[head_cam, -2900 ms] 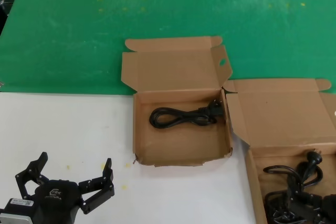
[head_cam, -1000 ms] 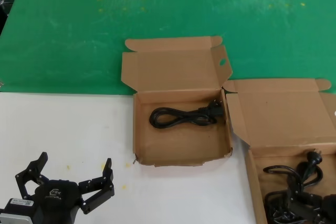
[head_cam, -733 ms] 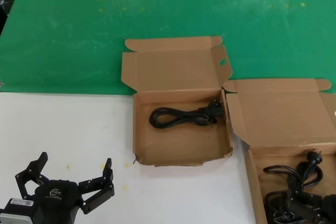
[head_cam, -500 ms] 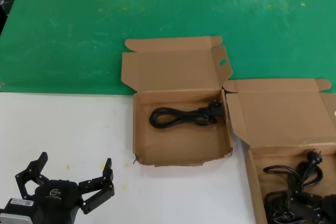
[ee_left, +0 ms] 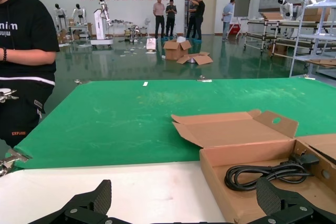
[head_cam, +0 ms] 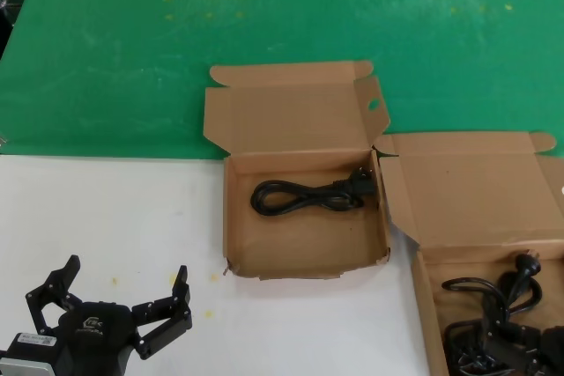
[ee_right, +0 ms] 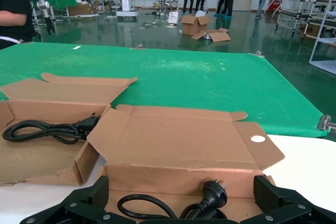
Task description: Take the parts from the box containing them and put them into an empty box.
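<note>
The squarish cardboard box (head_cam: 304,257) with an oval hole in its lid flap stands at the table's middle and holds one bundled black power cord (head_cam: 307,195), also seen in the left wrist view (ee_left: 268,173). The wider box (head_cam: 421,297) at the front right holds several black cords (head_cam: 493,297); a plug (ee_right: 212,195) and a cable loop show in the right wrist view. My right gripper (ee_right: 182,190) hangs open just above those cords, holding nothing. My left gripper (head_cam: 126,268) is open and empty over the white table at the front left.
Both box lids stand open toward the back (head_cam: 291,116), (head_cam: 471,187). A green mat (head_cam: 282,24) covers the far half of the table and white surface (head_cam: 115,209) the near left. A person in black (ee_left: 23,51) stands beyond the table's far edge.
</note>
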